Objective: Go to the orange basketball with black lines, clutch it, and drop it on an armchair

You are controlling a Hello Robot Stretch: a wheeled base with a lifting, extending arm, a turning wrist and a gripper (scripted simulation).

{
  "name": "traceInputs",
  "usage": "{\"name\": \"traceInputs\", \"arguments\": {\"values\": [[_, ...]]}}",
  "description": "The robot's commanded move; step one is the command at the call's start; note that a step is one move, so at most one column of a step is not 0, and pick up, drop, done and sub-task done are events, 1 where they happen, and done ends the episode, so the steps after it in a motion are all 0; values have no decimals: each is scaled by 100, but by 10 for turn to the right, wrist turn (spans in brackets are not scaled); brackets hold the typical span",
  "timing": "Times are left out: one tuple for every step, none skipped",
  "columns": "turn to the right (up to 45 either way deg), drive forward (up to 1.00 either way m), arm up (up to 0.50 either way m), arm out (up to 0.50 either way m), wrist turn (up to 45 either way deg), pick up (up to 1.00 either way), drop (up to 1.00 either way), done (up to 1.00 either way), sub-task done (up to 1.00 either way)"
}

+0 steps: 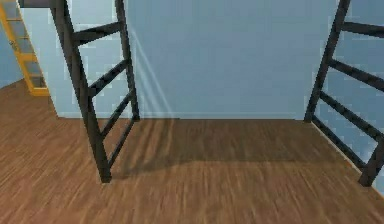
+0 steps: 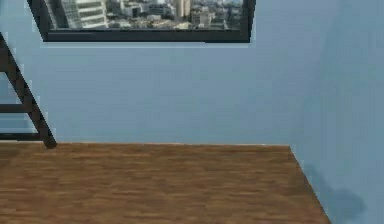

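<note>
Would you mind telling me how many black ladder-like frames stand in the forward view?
2. The left black ladder-like frame stands left of the middle; the right black ladder-like frame stands at the right edge, partly cut off. Others may lie outside the picture.

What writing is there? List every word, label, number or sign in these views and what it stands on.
None: no text can be read.
The blue wall, wooden floor, left black frame and right black frame are plain.
The yellow shelf unit bears no marks I can make out.
The window looks onto city buildings; any lettering there is too small to tell.
</note>
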Motion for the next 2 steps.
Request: {"name": "traceInputs", "arguments": {"values": [[-420,0,0,0,0,0,0,0,0],[0,100,0,0,0,0,0,0,0]]}}
